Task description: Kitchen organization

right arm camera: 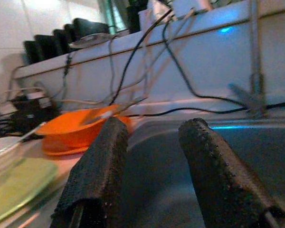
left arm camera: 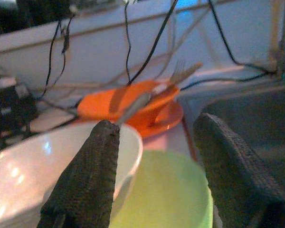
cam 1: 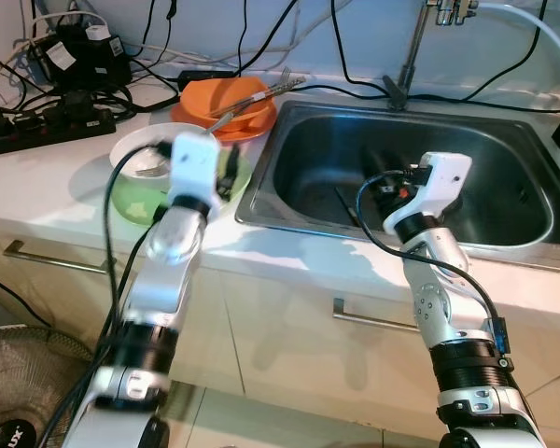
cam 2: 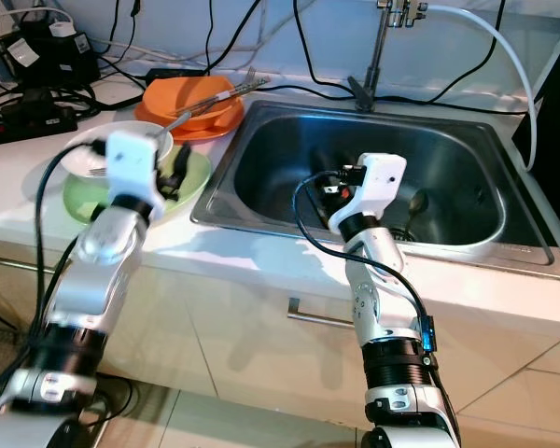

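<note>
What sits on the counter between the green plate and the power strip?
The white bowl with a fork in it, between green plate and power strip, in the left eye view.

The only lettering that can be made out is "UX", the end of a longer word, in white on the dark hub of the fan [cam 1: 9, 401] standing on the floor. Labels on the power adapters [cam 1: 75, 54] are too small to read.

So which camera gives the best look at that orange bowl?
The left wrist view: the orange bowl sits close and large on its orange plate, cutlery across it. Both eye views show it smaller, from above; the right wrist view catches it side-on.
</note>
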Available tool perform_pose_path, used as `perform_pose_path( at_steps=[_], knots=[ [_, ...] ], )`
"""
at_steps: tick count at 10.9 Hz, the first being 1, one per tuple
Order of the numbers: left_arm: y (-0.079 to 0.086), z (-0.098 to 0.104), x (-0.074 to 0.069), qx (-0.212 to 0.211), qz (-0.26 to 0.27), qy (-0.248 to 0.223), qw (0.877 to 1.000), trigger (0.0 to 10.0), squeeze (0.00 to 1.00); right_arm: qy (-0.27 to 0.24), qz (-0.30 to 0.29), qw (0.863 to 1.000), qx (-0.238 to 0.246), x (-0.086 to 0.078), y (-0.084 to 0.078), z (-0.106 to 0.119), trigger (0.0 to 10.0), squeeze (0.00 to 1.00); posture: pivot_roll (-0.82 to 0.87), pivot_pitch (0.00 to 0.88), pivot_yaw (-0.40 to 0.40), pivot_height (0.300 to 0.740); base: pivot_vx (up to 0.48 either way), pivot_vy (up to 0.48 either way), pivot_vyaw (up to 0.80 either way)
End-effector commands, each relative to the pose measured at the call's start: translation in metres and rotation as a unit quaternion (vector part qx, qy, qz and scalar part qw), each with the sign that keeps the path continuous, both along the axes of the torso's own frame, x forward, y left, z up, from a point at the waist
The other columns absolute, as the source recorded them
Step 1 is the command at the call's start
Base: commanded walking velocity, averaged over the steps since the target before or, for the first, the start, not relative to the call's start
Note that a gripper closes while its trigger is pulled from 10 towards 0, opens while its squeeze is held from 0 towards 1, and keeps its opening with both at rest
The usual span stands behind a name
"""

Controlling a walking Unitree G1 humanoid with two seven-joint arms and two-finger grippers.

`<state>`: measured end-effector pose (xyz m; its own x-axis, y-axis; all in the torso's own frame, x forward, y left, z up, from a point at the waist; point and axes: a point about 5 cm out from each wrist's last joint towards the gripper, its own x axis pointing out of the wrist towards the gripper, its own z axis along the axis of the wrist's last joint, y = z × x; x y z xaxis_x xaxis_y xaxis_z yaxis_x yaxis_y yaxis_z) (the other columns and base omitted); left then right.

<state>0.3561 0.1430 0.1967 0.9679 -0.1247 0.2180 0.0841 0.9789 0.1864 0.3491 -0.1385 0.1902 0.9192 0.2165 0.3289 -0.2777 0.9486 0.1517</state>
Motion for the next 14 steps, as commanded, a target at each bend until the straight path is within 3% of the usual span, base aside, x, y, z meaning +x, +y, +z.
perform_pose_path(
  at_steps=[1,2,7,8,10,12,14],
  knots=[
    [0.001,-0.005,-0.005,-0.004,0.008,-0.002,1.0,10.0,0.0,-0.007,-0.006,1.0,-0.024,-0.001,0.003,-0.002,10.0,0.0,0.14,0.04,0.009,0.74,0.0,0.0,0.0],
    [0.002,-0.007,-0.005,-0.006,0.014,-0.002,1.0,10.0,0.0,0.01,-0.006,1.0,-0.025,-0.001,0.005,-0.012,10.0,1.0,0.15,0.038,0.003,0.74,0.0,0.0,0.0],
    [0.001,0.0,-0.002,0.003,0.016,-0.016,1.0,10.0,0.0,0.006,-0.02,0.999,-0.03,0.003,0.006,-0.013,10.0,1.0,0.16,0.031,-0.001,0.74,0.0,0.0,0.0],
    [0.002,0.005,0.001,0.006,0.021,-0.02,1.0,10.0,0.0,0.007,-0.021,0.999,-0.034,0.004,0.008,-0.013,10.0,0.0,0.16,0.031,-0.001,0.74,0.0,0.0,0.0],
    [0.012,0.009,0.009,-0.024,0.041,-0.012,0.999,10.0,0.0,0.008,-0.014,0.999,-0.031,0.004,0.012,-0.014,10.0,0.0,0.16,0.027,0.005,0.74,0.0,0.0,0.0],
    [0.016,0.0,0.01,-0.066,0.049,0.018,0.996,10.0,0.0,0.01,-0.014,0.999,-0.028,0.005,0.011,-0.015,10.0,0.0,0.15,0.026,0.004,0.74,0.0,0.0,0.0],
    [0.019,-0.008,0.007,-0.082,0.053,0.039,0.994,10.0,0.0,0.012,-0.015,0.999,-0.025,0.006,0.01,-0.015,10.0,0.0,0.15,0.02,0.003,0.74,0.0,0.0,0.0]
  ],
)
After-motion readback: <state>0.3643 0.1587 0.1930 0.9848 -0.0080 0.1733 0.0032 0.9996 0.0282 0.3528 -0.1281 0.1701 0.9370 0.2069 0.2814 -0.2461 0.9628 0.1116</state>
